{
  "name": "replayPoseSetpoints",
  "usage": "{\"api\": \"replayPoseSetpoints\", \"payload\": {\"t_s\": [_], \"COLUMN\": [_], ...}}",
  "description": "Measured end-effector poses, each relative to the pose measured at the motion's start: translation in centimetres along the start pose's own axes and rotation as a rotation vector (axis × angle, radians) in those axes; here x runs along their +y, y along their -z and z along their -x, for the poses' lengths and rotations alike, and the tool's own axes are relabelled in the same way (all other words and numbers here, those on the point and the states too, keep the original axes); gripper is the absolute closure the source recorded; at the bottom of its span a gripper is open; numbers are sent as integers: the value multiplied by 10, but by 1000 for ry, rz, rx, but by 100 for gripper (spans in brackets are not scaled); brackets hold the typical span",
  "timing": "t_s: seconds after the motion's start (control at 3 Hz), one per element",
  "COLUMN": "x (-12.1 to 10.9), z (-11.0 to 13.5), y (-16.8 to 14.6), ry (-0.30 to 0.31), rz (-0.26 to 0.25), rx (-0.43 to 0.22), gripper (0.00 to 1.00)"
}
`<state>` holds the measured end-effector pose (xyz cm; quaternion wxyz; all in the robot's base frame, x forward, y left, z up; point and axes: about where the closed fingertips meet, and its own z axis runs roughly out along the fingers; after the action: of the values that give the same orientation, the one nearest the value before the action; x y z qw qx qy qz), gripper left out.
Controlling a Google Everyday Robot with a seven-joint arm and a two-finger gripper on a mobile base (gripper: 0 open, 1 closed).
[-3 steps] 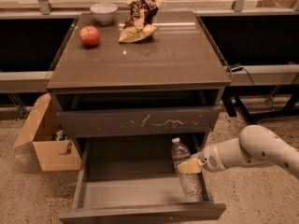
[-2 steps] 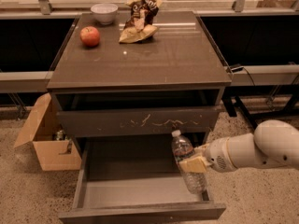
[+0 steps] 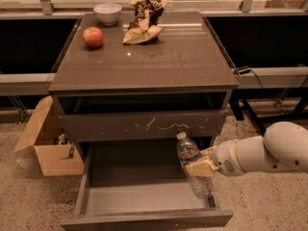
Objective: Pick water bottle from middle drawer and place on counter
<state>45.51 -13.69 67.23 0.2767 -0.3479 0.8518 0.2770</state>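
At five o'clock, over the open drawer (image 3: 139,198), the pincer (image 3: 199,167) pinched the water bottle (image 3: 188,152), raised higher than a second earlier; the move to the tabletop (image 3: 163,57) likely remained.

We see the water bottle (image 3: 192,172) higher than a second ago. Its white cap now overlaps the lower edge of the scratched drawer front (image 3: 144,126), where before it sat lower, inside the open middle drawer (image 3: 139,196). The gripper (image 3: 199,167), clamped around the bottle's middle at the drawer's right side, has risen with it. The white arm (image 3: 269,150) behind it sits slightly higher and farther right.
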Motion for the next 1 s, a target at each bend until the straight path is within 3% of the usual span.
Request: {"api": "replayPoseSetpoints", "payload": {"t_s": [0.33, 0.67, 1.0], "x": [2, -3, -10], "z": [36, 113, 183], "y": [24, 70, 99], "ry": [82, 226, 331], "rz": [-19, -83, -134], "rx": [-26, -52, -93], "gripper": [100, 100, 100]}}
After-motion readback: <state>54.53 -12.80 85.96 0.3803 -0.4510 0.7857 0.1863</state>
